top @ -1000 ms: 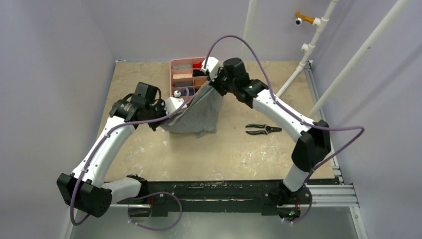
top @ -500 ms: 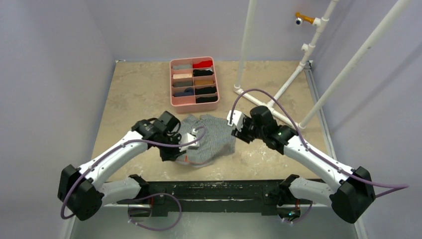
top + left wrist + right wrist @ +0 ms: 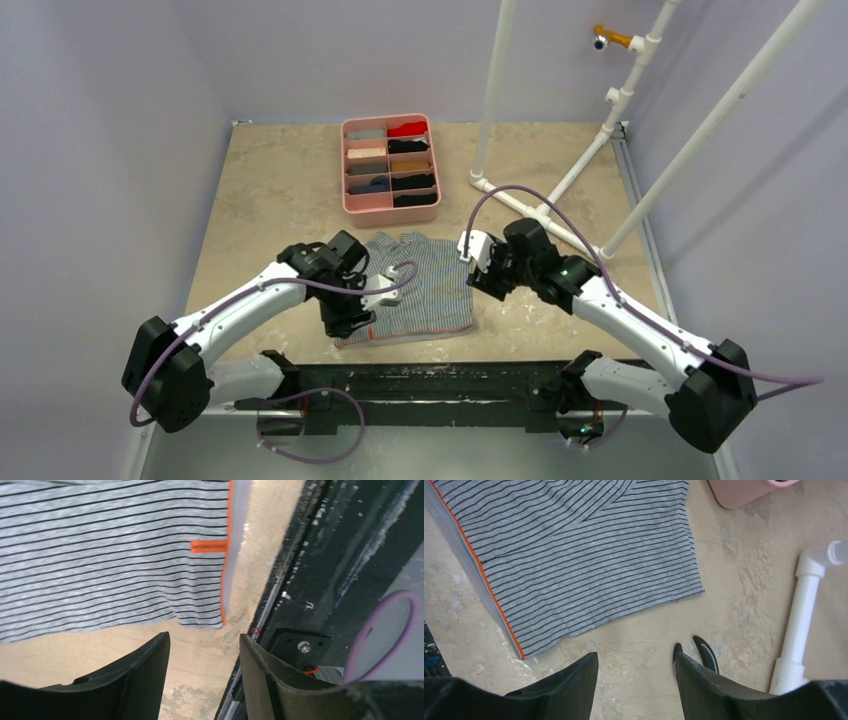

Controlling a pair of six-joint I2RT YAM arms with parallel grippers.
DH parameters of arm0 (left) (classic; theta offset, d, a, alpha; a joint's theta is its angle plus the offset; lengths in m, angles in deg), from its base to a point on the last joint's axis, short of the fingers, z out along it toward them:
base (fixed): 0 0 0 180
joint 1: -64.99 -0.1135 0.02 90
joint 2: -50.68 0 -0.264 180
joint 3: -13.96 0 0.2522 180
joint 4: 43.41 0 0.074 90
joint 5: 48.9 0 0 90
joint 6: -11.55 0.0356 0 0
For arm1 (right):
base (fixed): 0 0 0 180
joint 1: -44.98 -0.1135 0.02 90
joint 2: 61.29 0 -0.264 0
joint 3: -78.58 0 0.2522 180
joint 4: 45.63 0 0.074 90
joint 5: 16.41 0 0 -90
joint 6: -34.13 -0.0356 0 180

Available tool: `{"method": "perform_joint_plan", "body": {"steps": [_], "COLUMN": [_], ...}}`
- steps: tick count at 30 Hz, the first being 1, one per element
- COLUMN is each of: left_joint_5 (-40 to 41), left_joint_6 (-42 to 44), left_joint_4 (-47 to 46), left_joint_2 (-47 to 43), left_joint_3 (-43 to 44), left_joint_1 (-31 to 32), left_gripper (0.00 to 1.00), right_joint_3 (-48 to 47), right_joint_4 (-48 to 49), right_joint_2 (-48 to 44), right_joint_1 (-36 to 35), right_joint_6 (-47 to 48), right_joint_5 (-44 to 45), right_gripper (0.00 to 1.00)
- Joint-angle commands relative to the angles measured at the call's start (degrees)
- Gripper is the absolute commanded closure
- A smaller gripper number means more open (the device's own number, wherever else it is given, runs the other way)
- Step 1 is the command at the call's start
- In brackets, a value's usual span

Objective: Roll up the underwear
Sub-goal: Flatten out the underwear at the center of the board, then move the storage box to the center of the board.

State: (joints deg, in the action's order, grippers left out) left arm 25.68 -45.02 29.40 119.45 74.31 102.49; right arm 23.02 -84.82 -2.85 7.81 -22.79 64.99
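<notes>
The grey striped underwear (image 3: 420, 285) with its orange-red edge lies spread flat on the table, its waistband toward the near edge. My left gripper (image 3: 350, 322) hovers at its left near corner, open, with only bare table between the fingers; in the left wrist view the underwear (image 3: 115, 555) lies just beyond the open left gripper (image 3: 205, 652). My right gripper (image 3: 482, 280) is at the cloth's right side, also open and empty. The right wrist view shows the underwear (image 3: 574, 555) ahead and left of the right gripper (image 3: 636, 667).
A pink divided tray (image 3: 344, 160) holding several rolled garments stands behind the cloth; its corner (image 3: 744, 492) shows in the right wrist view. Black pliers handles (image 3: 705, 652) lie by my right finger. A white pipe frame (image 3: 545, 215) runs along the right. The black base rail (image 3: 320, 555) borders the near edge.
A second ago both grippers held the underwear up near the tray. They brought it down toward the near edge, opened and let go; it now lies flat.
</notes>
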Motion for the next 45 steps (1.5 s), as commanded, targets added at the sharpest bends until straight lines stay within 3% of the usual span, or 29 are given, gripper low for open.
{"method": "perform_joint_plan", "body": {"steps": [1,6,12,20,27,34,45], "left_joint_5": [2.5,2.46,5.17,5.08,-0.08,-0.14,2.02], "left_joint_6": [-2.84,-7.24,-10.8,-11.63,-14.78,-23.26,-32.91], "left_joint_4": [-4.68,-7.95,-8.03,-6.81,-6.46,-8.11,-4.58], "left_joint_2": [-1.69,4.68,12.17,14.06,13.19,20.52,47.63], "left_joint_3": [0.41,4.46,9.58,11.79,17.57,32.12,61.63], "left_joint_1": [-4.31,-12.6,-15.13,-18.09,-24.17,-27.77,-28.88], "left_gripper": [0.46,0.43,0.43,0.43,0.42,0.37,0.35], "right_joint_3": [-5.3,-10.95,-15.71,-15.8,-14.0,-17.54,-19.97], "right_joint_4": [4.11,5.02,1.96,-1.05,-0.97,-2.62,-5.48], "right_joint_2": [6.99,18.01,28.88,35.46,37.07,37.36,33.62], "right_joint_1": [0.0,0.0,-1.09,-4.1,-3.16,0.91,0.88], "right_joint_6": [-1.92,-3.85,-3.9,-2.77,-2.17,-1.02,-2.61], "right_joint_5": [-5.23,-4.22,-6.42,-3.09,6.24,9.51,6.71], "right_gripper": [0.43,0.44,0.47,0.47,0.48,0.48,0.48]}}
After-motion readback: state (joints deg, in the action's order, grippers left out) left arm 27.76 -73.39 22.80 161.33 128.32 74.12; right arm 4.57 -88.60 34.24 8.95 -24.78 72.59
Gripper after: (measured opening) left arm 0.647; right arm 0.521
